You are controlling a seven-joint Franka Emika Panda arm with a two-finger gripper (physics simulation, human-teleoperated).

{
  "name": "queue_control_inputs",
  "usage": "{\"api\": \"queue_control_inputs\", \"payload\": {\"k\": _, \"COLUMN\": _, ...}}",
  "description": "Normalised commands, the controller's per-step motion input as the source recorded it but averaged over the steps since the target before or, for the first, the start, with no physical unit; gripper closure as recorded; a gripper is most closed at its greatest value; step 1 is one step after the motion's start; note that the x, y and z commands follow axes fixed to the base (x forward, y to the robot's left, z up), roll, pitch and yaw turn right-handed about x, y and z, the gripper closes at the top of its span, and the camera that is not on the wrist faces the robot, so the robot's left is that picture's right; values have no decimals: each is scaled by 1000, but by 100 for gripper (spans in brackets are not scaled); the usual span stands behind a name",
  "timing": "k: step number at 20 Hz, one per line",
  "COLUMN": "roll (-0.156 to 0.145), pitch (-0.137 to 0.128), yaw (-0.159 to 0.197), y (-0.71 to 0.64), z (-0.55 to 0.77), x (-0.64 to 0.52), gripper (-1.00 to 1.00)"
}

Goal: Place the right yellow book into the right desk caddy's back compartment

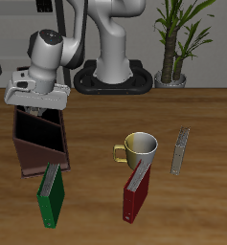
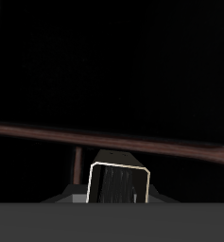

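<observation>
Right yellow book (image 2: 117, 182) in tool (image 1: 34, 105), lowered into back compartment (image 1: 32, 125).

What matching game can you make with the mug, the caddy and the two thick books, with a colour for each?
Things:
1. mug
2. caddy
3. thick book beside the caddy
4. thick book in front of the mug

Colours:
A. red
B. dark brown with reddish-brown sides
C. green
D. olive-yellow

Pairs: 1-D, 2-B, 3-C, 4-A
</observation>
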Motion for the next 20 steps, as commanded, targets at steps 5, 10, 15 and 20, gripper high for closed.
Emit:
{"api": "queue_control_inputs", "payload": {"k": 5, "roll": -25, "pitch": 21, "yaw": -5, "y": -55, "z": -102, "x": 6, "gripper": 100}}
{"api": "queue_control_inputs", "payload": {"k": 10, "roll": -26, "pitch": 23, "yaw": -9, "y": -51, "z": -29, "x": -6, "gripper": -100}}
{"api": "queue_control_inputs", "payload": {"k": 15, "roll": 1, "pitch": -25, "yaw": -10, "y": 43, "z": 165, "x": -14, "gripper": -100}}
{"api": "queue_control_inputs", "payload": {"k": 20, "roll": 20, "pitch": -18, "yaw": -13, "y": 120, "z": 202, "x": -40, "gripper": -100}}
